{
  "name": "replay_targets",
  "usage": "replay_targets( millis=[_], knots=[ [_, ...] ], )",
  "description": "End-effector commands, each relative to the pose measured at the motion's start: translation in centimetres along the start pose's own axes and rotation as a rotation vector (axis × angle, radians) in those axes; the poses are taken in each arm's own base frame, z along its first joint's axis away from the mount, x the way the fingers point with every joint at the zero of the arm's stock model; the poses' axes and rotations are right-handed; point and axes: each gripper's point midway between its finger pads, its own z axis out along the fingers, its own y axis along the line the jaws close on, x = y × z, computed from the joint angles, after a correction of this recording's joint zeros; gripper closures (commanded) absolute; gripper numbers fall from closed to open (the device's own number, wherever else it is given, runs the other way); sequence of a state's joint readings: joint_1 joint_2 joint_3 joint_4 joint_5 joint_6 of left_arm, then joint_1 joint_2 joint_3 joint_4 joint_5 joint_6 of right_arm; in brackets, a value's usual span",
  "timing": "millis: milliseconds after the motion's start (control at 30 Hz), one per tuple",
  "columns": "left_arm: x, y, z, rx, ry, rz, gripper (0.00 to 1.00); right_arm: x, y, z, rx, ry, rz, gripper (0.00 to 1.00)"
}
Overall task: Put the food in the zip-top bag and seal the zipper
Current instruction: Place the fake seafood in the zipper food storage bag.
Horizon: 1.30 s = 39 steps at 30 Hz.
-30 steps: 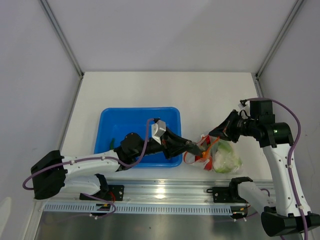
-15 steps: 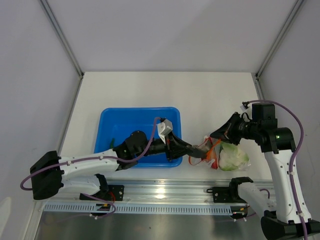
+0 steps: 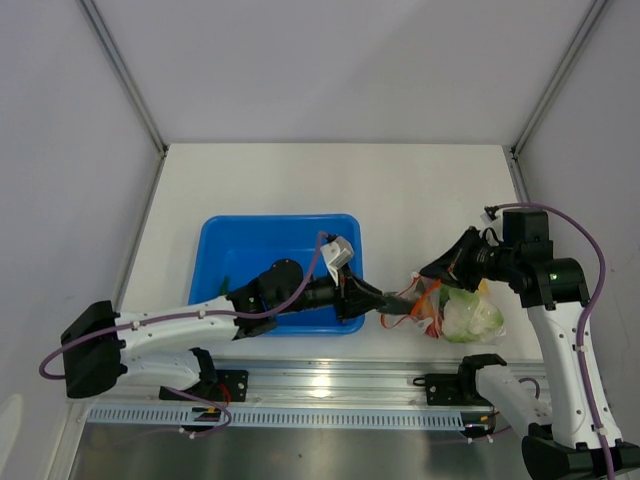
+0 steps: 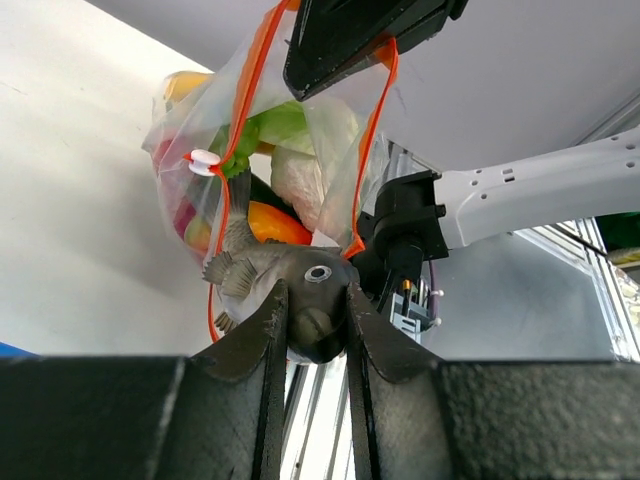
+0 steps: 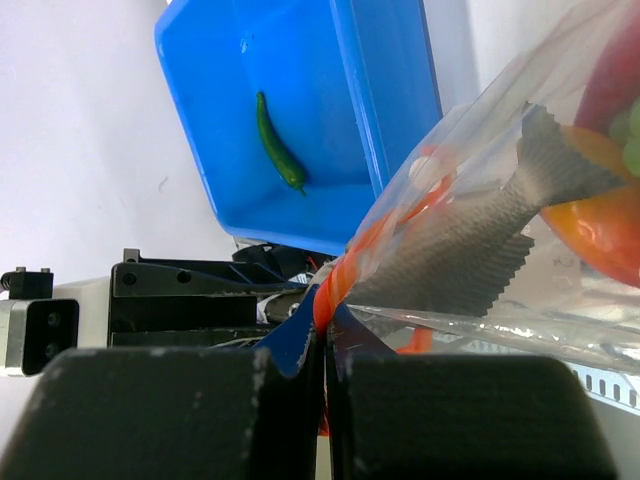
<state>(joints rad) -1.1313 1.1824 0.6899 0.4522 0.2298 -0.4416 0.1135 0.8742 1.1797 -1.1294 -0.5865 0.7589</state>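
Near the front edge of the table (image 3: 420,190), the left gripper (image 4: 316,318) clamps the fish (image 4: 300,275) by its head. The right gripper (image 5: 325,318) pinches the zipper (image 5: 365,245) of the bag (image 4: 330,130) — the fish needs pushing deeper before release.

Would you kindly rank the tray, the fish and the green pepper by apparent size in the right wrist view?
Largest to smallest:
1. tray
2. fish, though it sits much nearer the camera, which enlarges it
3. green pepper, clearly smallest
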Motion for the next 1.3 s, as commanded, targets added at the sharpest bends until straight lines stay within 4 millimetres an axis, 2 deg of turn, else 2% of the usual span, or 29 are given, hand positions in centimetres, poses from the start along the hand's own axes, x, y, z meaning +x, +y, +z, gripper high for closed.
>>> replay_targets(
  millis=[0,67,100,133,200,300,433,500,733,967,1067,1267],
  knots=[
    [1.5,0.7,-0.1,-0.061,0.065,-0.042,0.99,-0.4,3.3,-1.2,-0.138,-0.025,-0.060,1.00],
    [1.0,0.8,-0.7,-0.070,0.020,-0.033,0.99,-0.3,3.3,-1.2,-0.139,-0.024,-0.061,1.00],
    [-0.9,0.0,-1.1,-0.045,-0.053,-0.017,0.99,-0.4,3.3,-1.2,-0.138,-0.025,-0.060,1.00],
    [-0.6,0.5,-1.5,-0.066,-0.065,-0.007,0.99,-0.3,3.3,-1.3,-0.141,-0.028,-0.062,1.00],
    [-1.2,0.4,-2.1,-0.072,-0.085,0.011,1.00,-0.3,3.4,-1.3,-0.145,-0.029,-0.058,1.00],
    [-2.8,-0.1,-3.3,-0.075,-0.127,0.053,0.99,-0.4,3.5,-1.3,-0.148,-0.033,-0.057,1.00],
    [-5.5,-1.7,-4.9,-0.039,-0.222,0.089,0.99,-0.5,3.7,-1.3,-0.156,-0.033,-0.051,1.00],
    [-6.0,-2.1,-5.2,-0.033,-0.249,0.114,1.00,-0.5,3.8,-1.1,-0.162,-0.029,-0.049,1.00],
    [-7.7,-3.3,-4.8,0.010,-0.348,0.165,1.00,-0.3,4.5,-1.1,-0.203,-0.006,-0.026,1.00],
    [-9.8,-4.3,-4.0,0.023,-0.435,0.222,0.99,-0.1,4.4,-0.9,-0.206,0.010,-0.013,1.00],
    [-11.2,-5.0,-4.3,0.032,-0.483,0.242,0.99,0.0,4.2,-0.8,-0.203,0.014,-0.011,1.00],
    [-12.2,-4.6,-4.5,-0.003,-0.528,0.266,0.99,0.1,4.1,-0.7,-0.207,0.023,-0.008,1.00]
  ],
)
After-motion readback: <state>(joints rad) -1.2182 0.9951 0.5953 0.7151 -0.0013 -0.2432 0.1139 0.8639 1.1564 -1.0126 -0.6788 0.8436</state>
